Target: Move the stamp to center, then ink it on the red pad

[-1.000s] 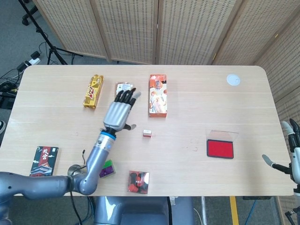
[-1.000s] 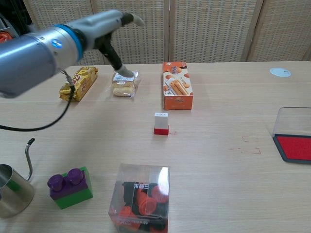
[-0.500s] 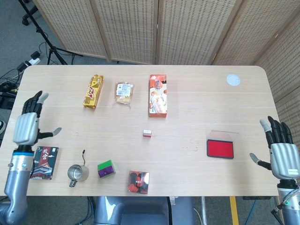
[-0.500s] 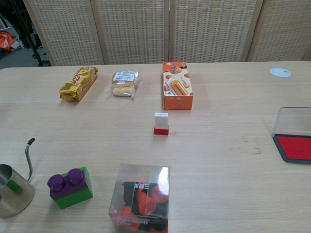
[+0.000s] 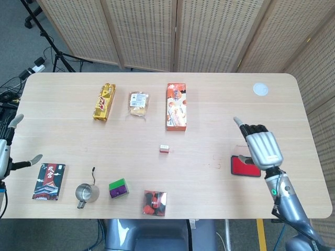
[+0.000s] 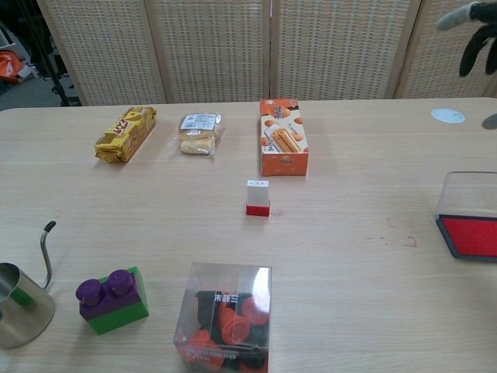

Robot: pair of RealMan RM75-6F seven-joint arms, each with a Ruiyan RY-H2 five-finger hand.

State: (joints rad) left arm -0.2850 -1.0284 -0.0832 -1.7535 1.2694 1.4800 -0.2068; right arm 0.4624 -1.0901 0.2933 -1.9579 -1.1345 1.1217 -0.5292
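Note:
The stamp [image 5: 164,149], a small white block with a red base, stands upright near the table's middle, also in the chest view [image 6: 258,197]. The red ink pad [image 5: 242,167] lies to its right with its clear lid raised [image 6: 468,192]. My right hand [image 5: 260,148] hovers above the pad, empty with fingers apart, and covers the pad's right part in the head view. The chest view shows only its fingertips [image 6: 474,35] at the top right. My left hand [image 5: 4,151] is at the far left table edge, empty and spread, far from the stamp.
An orange box [image 5: 176,106], a bread packet [image 5: 138,103] and a yellow snack bag [image 5: 104,101] lie behind the stamp. A book [image 5: 48,180], metal pitcher [image 5: 85,192], green-purple block [image 5: 119,188] and clear box [image 5: 155,203] line the front edge. A white disc [image 5: 260,89] sits at the back right.
My left arm pulled back from over the table's middle to the left edge. My right hand came in from the right edge to above the red pad. The stamp stayed put.

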